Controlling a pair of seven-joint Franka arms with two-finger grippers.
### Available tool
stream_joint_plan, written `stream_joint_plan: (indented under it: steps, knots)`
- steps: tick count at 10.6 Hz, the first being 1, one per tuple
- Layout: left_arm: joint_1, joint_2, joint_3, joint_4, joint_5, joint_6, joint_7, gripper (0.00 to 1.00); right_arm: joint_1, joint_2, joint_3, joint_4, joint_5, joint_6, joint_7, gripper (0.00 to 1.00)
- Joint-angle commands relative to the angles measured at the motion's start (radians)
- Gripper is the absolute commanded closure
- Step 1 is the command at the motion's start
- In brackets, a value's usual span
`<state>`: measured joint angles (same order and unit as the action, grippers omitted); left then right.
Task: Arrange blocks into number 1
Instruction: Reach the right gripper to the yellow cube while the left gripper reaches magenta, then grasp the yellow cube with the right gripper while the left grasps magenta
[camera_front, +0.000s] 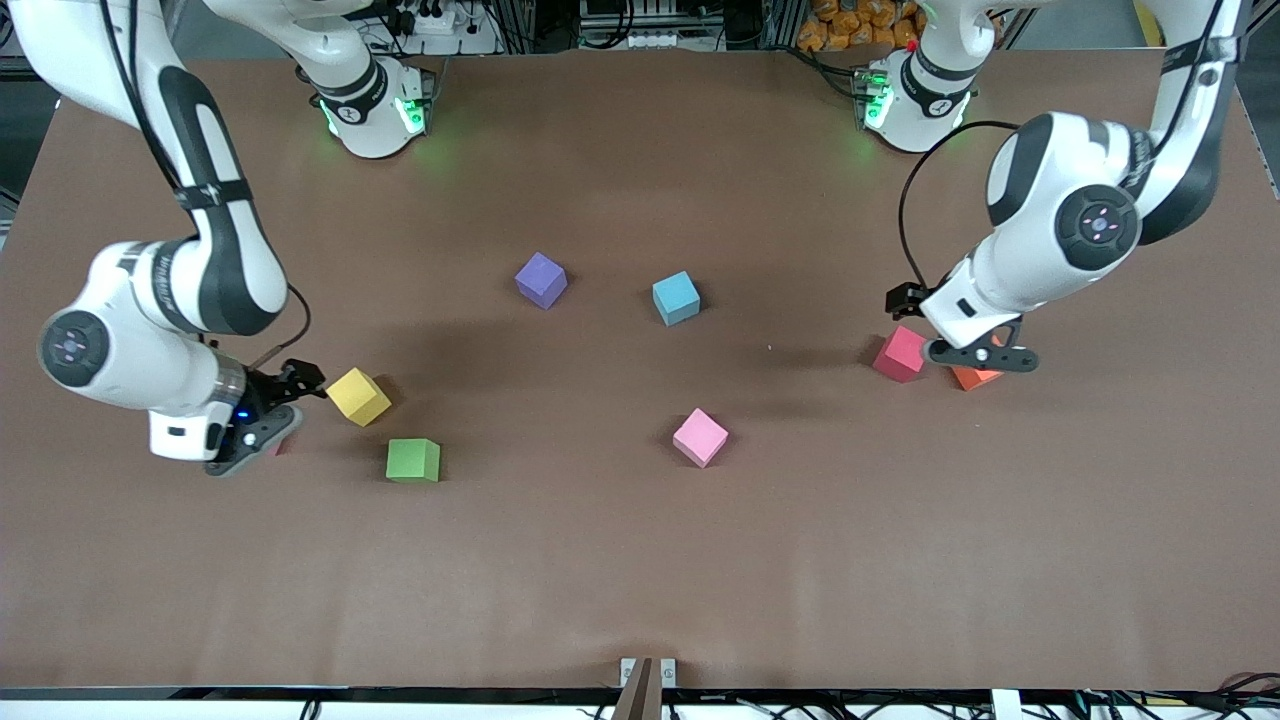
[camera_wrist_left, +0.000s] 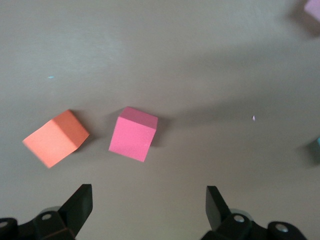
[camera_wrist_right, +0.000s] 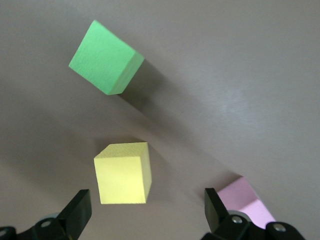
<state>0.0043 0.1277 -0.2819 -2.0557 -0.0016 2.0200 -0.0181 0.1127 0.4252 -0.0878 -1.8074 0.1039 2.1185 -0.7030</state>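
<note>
Seven blocks show in the front view: purple (camera_front: 541, 279), blue (camera_front: 676, 297), pink (camera_front: 700, 437), yellow (camera_front: 358, 396), green (camera_front: 413, 460), red (camera_front: 900, 354) and orange (camera_front: 975, 377). My left gripper (camera_front: 985, 358) hovers over the red and orange blocks. Its wrist view shows it open (camera_wrist_left: 148, 192) and empty, with red (camera_wrist_left: 132, 134) and orange (camera_wrist_left: 55, 138) just ahead of the fingertips. My right gripper (camera_front: 262, 440) hangs beside the yellow block, open (camera_wrist_right: 146, 196) and empty. Yellow (camera_wrist_right: 122, 172) lies just ahead of its fingers, green (camera_wrist_right: 105, 57) is farther off, and a second pink block (camera_wrist_right: 247, 200) sits by one finger.
The brown table (camera_front: 640, 560) has wide bare room toward the front camera and between the two groups of blocks. The arms' bases (camera_front: 375, 105) stand along the table's edge farthest from the front camera. A small bracket (camera_front: 647, 675) sits at the nearest edge.
</note>
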Motion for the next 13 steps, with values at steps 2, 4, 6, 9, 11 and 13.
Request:
stream_joint_plan:
  steps: [2, 4, 6, 9, 11, 13]
  knots:
    - [0.006, -0.023, -0.011, -0.161, 0.009, 0.181, 0.191, 0.0, -0.002, 0.03, 0.008, -0.038, 0.03, 0.046, -0.108, 0.0]
    - [0.01, -0.017, -0.011, -0.249, 0.087, 0.306, 0.254, 0.0, -0.001, 0.058, 0.008, -0.038, 0.03, 0.067, -0.125, 0.0]
    - [0.013, 0.018, -0.01, -0.323, 0.094, 0.437, 0.277, 0.0, 0.002, 0.081, 0.008, -0.052, 0.03, 0.093, -0.125, 0.0]
    - [0.046, 0.087, -0.008, -0.317, 0.162, 0.496, 0.28, 0.0, 0.019, 0.081, 0.008, -0.082, 0.03, 0.129, -0.124, 0.0]
    - [0.065, 0.133, -0.008, -0.269, 0.195, 0.511, 0.279, 0.0, 0.025, 0.082, 0.01, -0.09, 0.031, 0.132, -0.124, 0.0]
    - [0.069, 0.144, -0.008, -0.245, 0.193, 0.511, 0.274, 0.0, 0.033, 0.084, 0.01, -0.122, 0.051, 0.171, -0.125, 0.0]
